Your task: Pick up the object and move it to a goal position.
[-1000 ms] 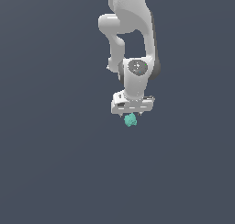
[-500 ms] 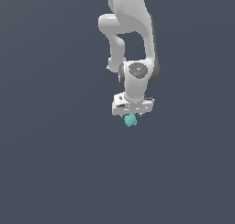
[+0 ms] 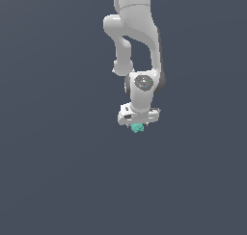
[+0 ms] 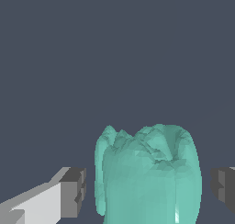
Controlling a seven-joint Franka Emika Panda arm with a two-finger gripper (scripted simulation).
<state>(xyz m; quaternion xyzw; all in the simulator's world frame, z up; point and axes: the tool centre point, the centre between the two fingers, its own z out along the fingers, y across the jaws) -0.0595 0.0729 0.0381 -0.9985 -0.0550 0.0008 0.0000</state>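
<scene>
Object (image 4: 149,175) between gripper (image 4: 147,191) fingers (image 4: 72,191), small gaps either side

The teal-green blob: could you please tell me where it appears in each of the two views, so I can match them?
Exterior view: the teal-green blob sits just right of centre, directly under the white gripper.
Wrist view: it fills the lower middle, between the two dark-tipped fingers, with a gap visible on each side.
Shared landmark: the gripper itself, straddling the blob in both views.
</scene>
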